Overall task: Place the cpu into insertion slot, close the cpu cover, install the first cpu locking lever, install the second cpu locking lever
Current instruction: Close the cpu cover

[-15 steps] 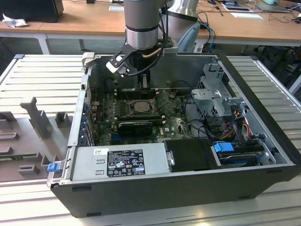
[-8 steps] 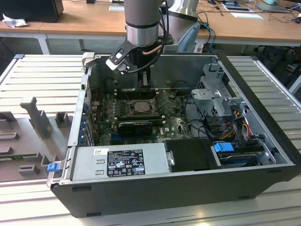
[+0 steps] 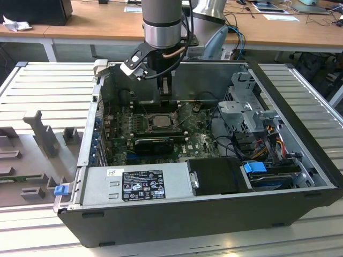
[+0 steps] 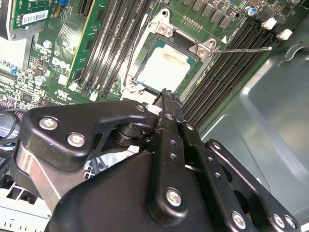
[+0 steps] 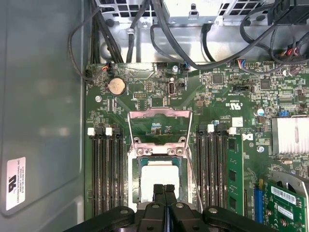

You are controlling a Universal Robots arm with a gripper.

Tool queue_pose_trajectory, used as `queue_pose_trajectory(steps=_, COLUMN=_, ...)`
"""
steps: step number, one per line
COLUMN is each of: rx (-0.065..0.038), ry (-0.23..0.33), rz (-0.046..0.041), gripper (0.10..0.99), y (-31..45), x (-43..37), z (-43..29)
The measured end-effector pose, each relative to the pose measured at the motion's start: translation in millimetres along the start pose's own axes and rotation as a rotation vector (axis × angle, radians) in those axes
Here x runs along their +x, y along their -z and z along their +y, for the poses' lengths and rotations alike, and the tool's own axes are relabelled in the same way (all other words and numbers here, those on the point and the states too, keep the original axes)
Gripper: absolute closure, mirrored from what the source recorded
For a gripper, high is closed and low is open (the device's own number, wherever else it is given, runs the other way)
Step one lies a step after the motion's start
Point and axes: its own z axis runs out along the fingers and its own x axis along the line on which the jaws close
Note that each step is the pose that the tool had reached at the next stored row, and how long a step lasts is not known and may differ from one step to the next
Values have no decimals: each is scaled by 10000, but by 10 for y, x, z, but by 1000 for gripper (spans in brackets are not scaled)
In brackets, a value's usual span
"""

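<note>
The cpu cover (image 5: 159,112) stands flipped open just beyond the claw (image 5: 164,189). The cpu (image 5: 159,175) lies flat in its socket directly beneath the claw's tips, which are pressed together and grip nothing. A thin locking lever (image 4: 241,49) juts out to one side.

bright even room light; glare washes cpu (image 4: 163,70) top pale in second wrist view; soft sheen on case wall (image 5: 41,96).

One edge of the cpu (image 5: 155,175) behind the gripper (image 5: 164,187), first wrist view
</note>
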Motion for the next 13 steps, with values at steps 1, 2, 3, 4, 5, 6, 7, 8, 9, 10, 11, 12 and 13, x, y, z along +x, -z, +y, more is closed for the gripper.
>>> queue_pose_trajectory(steps=1, rx=-1, ry=0, rz=1, gripper=980, y=8, x=0, z=1)
queue_pose_trajectory(steps=2, rx=0, ry=0, rz=0, gripper=980, y=22, x=1, z=2)
queue_pose_trajectory(steps=3, rx=-1, ry=0, rz=1, gripper=980, y=33, x=1, z=3)
queue_pose_trajectory(steps=4, rx=-1, ry=0, rz=0, gripper=980, y=42, x=1, z=3)
queue_pose_trajectory(steps=5, rx=-1, ry=0, rz=1, gripper=980, y=48, x=1, z=4)
queue_pose_trajectory(steps=6, rx=-1, ry=-1, rz=1, gripper=980, y=59, x=1, z=4)
queue_pose_trajectory(steps=7, rx=-1, ry=0, rz=0, gripper=980, y=68, x=2, z=5)
queue_pose_trajectory(steps=8, rx=-1, ry=-1, rz=1, gripper=980, y=93, x=2, z=7)
queue_pose_trajectory(steps=9, rx=-1, ry=-1, rz=1, gripper=980, y=110, x=3, z=8)
queue_pose_trajectory(steps=10, rx=-1, ry=0, rz=1, gripper=980, y=126, x=3, z=10)
queue_pose_trajectory(steps=11, rx=-1, ry=0, rz=1, gripper=980, y=138, x=3, z=10)
queue_pose_trajectory(steps=12, rx=-1, ry=-1, rz=1, gripper=980, y=148, x=3, z=11)
queue_pose_trajectory(steps=13, rx=-1, ry=-1, rz=0, gripper=980, y=158, x=3, z=12)
